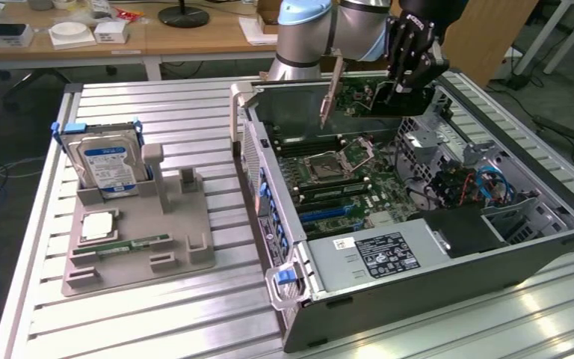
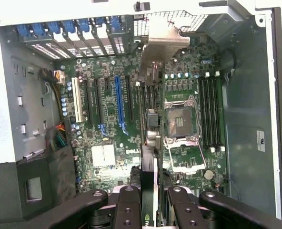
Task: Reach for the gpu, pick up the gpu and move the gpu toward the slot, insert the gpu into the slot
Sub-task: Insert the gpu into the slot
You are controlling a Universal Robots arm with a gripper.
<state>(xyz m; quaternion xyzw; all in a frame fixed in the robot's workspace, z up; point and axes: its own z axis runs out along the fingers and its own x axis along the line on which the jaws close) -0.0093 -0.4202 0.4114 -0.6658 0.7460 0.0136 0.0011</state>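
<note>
Gripper: the gripper (image 1: 403, 93) is hanging over the far end of the open computer case (image 1: 526, 247), near the table's (image 1: 167, 321) far edge.
Fingers: the fingers (image 2: 129, 202) are clenching the gpu (image 1: 372, 110) from both sides, with the card's thin edge sitting between them.
Gpu: it is being held in the air above the motherboard (image 1: 342, 179), standing on edge, clear of the board and not seated in any slot.
Bracket: the gpu's metal bracket (image 1: 329, 93) is pointing down along the case's rear wall.
Exterior view is giving: the height of the card over the board, and the arm's silver and blue joint (image 1: 312, 30) behind it.
Wrist view is giving: the gripper (image 2: 150, 193) looking straight down, the gpu (image 2: 149, 164) showing as a slim dark line running to the bracket (image 2: 164, 43), and the long blue slot (image 2: 118, 102) lying apart from that line, with black slots between them.
CPU socket: the socket (image 2: 181, 119) is lying open just on the other side of the card's line.
Case: it is lying on its side toward the exterior view's right of the table.
Holder: a grey holder (image 1: 182, 247) is sitting near the table's edge at the exterior view's left, carrying an upright hard drive (image 1: 107, 166) and a green memory stick (image 1: 132, 243).
</note>
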